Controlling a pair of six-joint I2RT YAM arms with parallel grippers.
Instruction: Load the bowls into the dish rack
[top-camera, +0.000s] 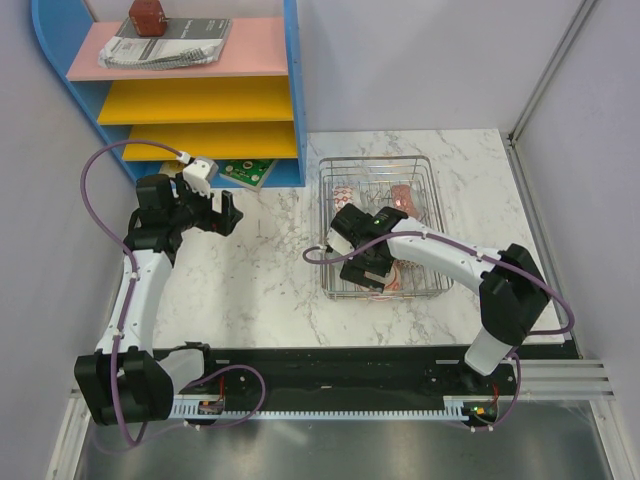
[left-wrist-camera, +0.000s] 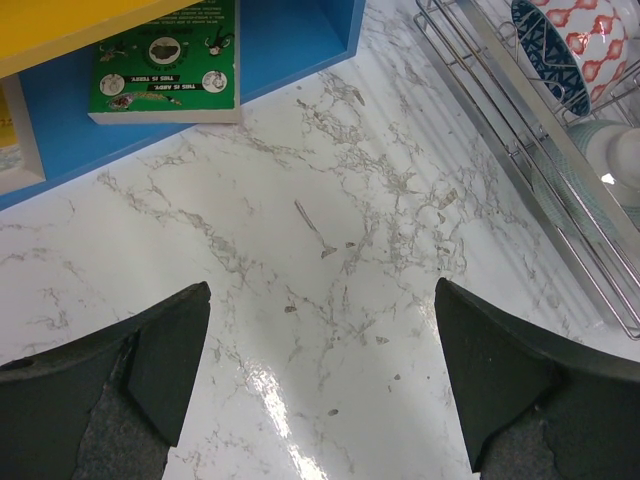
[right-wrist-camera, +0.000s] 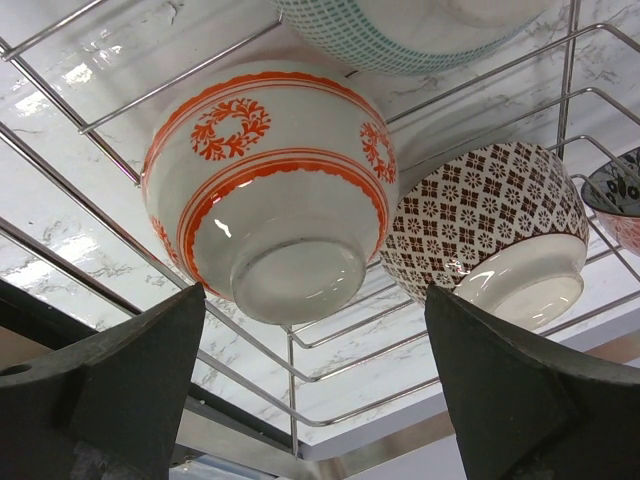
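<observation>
Marble table (top-camera: 260, 300), rack (top-camera: 375, 160) on its right side. Inside the rack: red-white bowl (right-wrist-camera: 270, 180) beside mesh bowl (right-wrist-camera: 480, 220). Above them, right gripper (right-wrist-camera: 315, 300), jaws apart, empty. Over the table, left gripper (left-wrist-camera: 322, 300), jaws wide apart, empty.

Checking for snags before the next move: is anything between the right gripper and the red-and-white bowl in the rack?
Nothing visible does. The right gripper is open, and the red-and-white bowl lies straight ahead of it in the rack, foot toward the camera. A brown-patterned bowl sits close beside it, not in between.
</observation>
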